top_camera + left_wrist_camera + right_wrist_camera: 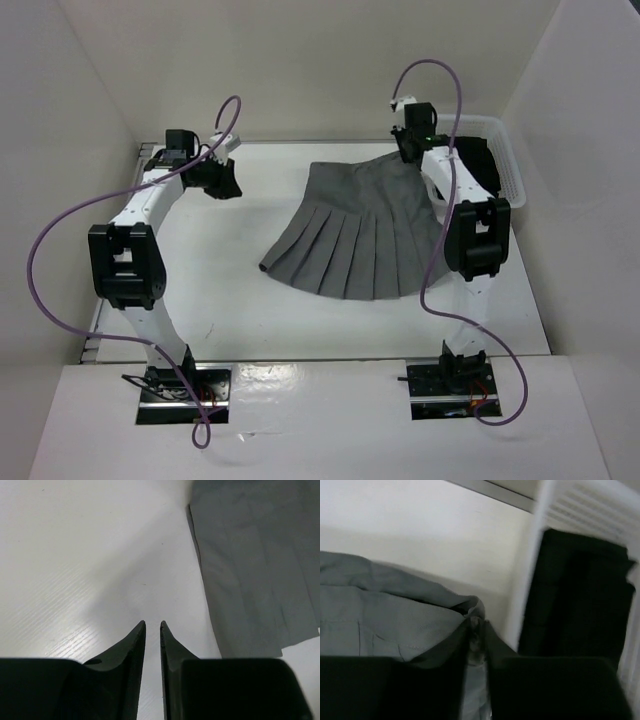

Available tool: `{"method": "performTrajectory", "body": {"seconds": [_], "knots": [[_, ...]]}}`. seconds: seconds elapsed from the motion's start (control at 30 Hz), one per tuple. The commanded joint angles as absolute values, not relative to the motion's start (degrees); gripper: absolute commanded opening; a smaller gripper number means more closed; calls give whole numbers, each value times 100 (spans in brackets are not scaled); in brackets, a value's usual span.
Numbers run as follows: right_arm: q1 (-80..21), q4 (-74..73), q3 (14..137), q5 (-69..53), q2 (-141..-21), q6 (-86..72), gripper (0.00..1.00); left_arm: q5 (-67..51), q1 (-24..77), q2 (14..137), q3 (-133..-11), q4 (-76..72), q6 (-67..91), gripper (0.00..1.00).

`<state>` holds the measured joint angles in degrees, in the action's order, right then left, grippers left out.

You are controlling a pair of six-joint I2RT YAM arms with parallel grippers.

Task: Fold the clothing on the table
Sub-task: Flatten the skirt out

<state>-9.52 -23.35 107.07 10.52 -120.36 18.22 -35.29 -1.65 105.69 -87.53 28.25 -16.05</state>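
Hovering near far left corner of table [250,300] with left arm [150,200], jaws barely apart, empty; pinching skirt [350,230] waistband with right arm [455,180] jaws.

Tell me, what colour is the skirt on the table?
The skirt is grey, with straight pleat lines fanning out. The top camera shows it best.

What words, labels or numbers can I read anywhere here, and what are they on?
None can be read.
The grey skirt, white table, basket and black garment show no print.
Any marks on the arm bases are too small to tell.
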Motion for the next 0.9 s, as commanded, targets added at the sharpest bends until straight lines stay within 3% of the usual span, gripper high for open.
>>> {"method": "performTrajectory", "body": {"seconds": [0.0,0.03,0.13,0.2,0.43,0.53,0.63,0.67,0.87], "knots": [[-782,-2012,11048,2203,-12128,1706,41,-3586,8,10573,-8974,2716,-1529,25],[-782,-2100,11048,2302,-12129,1705,76,-3586,9,10573,-8974,2768,-1529,28],[-782,-2014,10733,2303,-11831,1705,99,-3586,114,10573,-8974,2769,-1477,41],[-975,-1847,10320,2303,-11559,1758,99,-3586,175,10573,-8974,2821,-1477,51],[-1528,-2293,10160,1487,-10961,1881,99,-3472,176,10310,-8974,3067,-1477,53],[-2011,-2539,9985,1293,-10907,2109,99,-3472,63,10055,-8772,3129,-1477,62],[-2415,-2593,9809,1222,-11091,2180,99,-3262,-105,9792,-8508,3129,-1363,77],[-2417,-2654,9730,1082,-11248,2180,99,-3148,-166,9791,-8456,3207,-1362,100],[-2417,-2760,9729,651,-11724,2030,99,-2681,-447,9353,-8122,3437,-1310,100]]}}
